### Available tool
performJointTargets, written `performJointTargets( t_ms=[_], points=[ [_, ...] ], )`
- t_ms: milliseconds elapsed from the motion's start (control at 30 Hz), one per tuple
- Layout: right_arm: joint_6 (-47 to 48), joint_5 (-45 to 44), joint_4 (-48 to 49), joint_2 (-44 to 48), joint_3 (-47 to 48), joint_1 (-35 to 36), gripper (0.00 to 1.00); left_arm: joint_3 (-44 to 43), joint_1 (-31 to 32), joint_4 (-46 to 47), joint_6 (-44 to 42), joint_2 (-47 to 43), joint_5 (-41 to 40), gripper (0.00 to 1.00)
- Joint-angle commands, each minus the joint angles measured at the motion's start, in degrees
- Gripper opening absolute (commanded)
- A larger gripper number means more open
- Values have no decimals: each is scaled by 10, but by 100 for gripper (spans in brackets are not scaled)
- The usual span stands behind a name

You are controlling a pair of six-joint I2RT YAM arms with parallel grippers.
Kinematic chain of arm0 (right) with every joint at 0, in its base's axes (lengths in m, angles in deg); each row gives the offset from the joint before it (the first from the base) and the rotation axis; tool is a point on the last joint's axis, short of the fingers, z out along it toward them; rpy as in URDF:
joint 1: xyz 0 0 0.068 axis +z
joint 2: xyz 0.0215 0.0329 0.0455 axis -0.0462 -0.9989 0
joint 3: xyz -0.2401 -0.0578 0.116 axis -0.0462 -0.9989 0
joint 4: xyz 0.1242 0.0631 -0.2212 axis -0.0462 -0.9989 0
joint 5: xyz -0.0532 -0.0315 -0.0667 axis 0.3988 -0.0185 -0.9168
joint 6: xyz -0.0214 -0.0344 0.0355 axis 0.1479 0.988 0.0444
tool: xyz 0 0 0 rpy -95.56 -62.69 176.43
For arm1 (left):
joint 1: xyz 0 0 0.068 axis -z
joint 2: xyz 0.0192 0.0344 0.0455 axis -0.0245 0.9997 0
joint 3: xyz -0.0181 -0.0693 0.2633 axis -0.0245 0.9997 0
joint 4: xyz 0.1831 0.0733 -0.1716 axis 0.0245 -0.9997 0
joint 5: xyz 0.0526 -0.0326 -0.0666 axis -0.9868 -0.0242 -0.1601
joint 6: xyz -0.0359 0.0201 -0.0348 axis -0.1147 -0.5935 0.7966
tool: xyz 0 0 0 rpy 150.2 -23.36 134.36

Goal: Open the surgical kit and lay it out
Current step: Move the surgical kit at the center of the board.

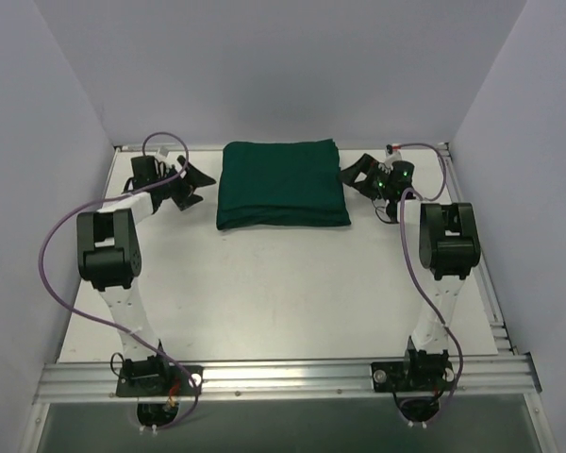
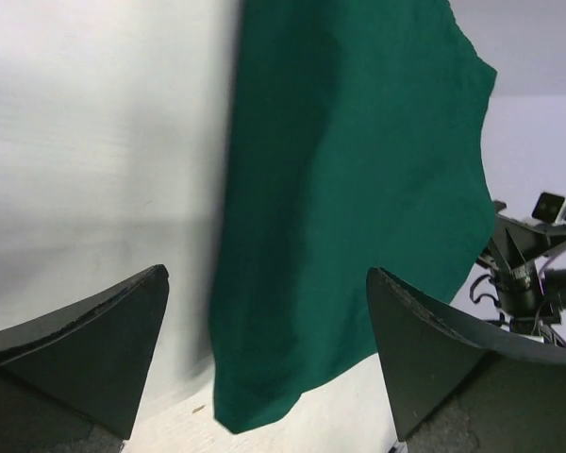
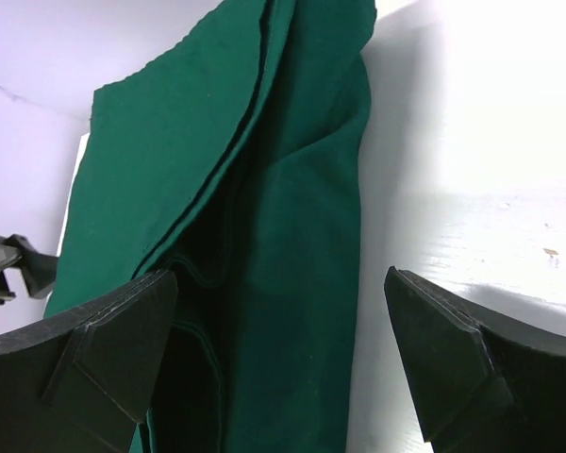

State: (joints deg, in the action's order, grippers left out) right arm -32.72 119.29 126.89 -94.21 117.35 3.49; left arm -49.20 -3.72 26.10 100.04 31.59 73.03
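Note:
The surgical kit (image 1: 281,183) is a folded dark green cloth bundle lying closed at the back middle of the white table. No tray or instruments show. My left gripper (image 1: 196,182) is open just left of the bundle, and in the left wrist view the green cloth (image 2: 358,208) lies between its open fingers (image 2: 94,349), ahead of them. My right gripper (image 1: 352,176) is open at the bundle's right edge. In the right wrist view the folded cloth layers (image 3: 264,236) lie between its fingers (image 3: 453,359).
Grey walls enclose the table on three sides. A metal rail (image 1: 283,377) runs along the near edge with both arm bases on it. Purple cables loop beside each arm. The right gripper shows in the left wrist view (image 2: 528,264), beyond the cloth.

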Motion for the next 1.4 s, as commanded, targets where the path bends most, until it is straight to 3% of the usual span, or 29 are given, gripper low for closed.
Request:
performJointTargets(
  t_ms=[0,200,467,600,800,1033,1367],
  points=[
    [-17,35,50,-11,25,8,98,-38,26,69,11,12,34,95],
    [-17,-18,79,30,-23,-3,99,-64,42,54,5,45,40,94],
    [2,-4,38,49,-2,-5,99,-96,45,12,-8,71,29,95],
    [35,-83,11,86,-31,-6,100,-103,68,0,-11,78,26,95],
    [51,-64,24,104,-33,-5,100,-115,71,-11,-15,84,28,95],
    [69,3,-72,31,68,12,100,-121,73,-14,-11,93,32,95],
    [72,6,-96,-40,118,50,98,-130,73,-46,-18,101,35,99]
  ],
)
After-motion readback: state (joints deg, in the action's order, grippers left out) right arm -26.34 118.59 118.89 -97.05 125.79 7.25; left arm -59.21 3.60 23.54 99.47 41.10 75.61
